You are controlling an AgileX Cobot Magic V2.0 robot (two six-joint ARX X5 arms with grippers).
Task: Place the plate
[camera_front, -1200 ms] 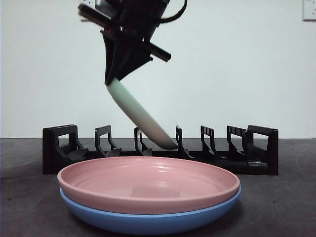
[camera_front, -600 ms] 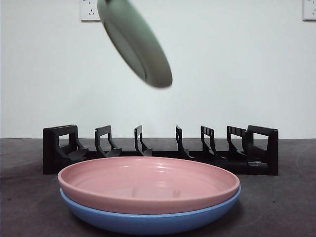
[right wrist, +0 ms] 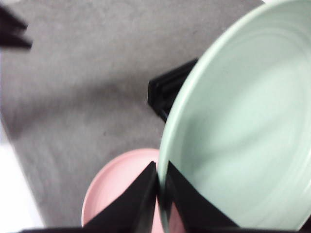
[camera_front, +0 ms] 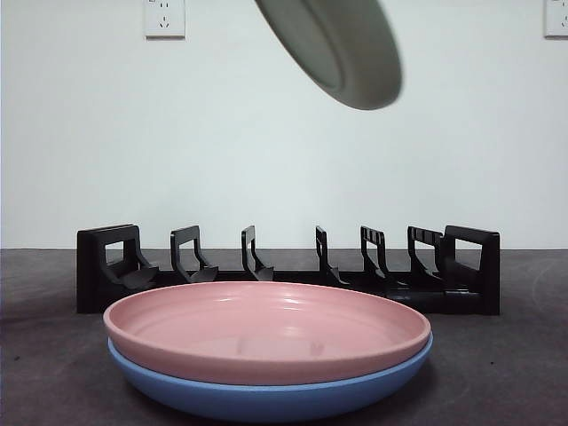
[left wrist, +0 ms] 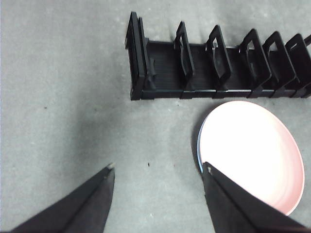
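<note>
- Three plates are in sight: one pale green plate [camera_front: 337,49], one pink plate [camera_front: 266,330] and one blue plate [camera_front: 266,395].
- The green plate hangs tilted in the air, high above the rack [camera_front: 288,271] and clear of it, its top cut off by the upper edge of the front view.
- The right gripper [right wrist: 159,187] holds that green plate: its two fingers [right wrist: 133,204] are pressed onto the rim from either side, as the right wrist view shows.
- One black dish rack stands on the grey desk [camera_front: 497,373], behind the stacked plates. It has an end frame at each side and five upright dividers between them in the front view; none of its slots holds a plate.
- The pink plate lies right way up inside the blue plate, just in front of the rack, the two making one stack on the desk.
- The left gripper [left wrist: 158,170] hovers above the desk beside the rack's end, its two fingers [left wrist: 97,194] spread wide with nothing between them; the pink plate lies near one fingertip.
- Two wall sockets [camera_front: 165,18] show on the white wall behind the rack.
</note>
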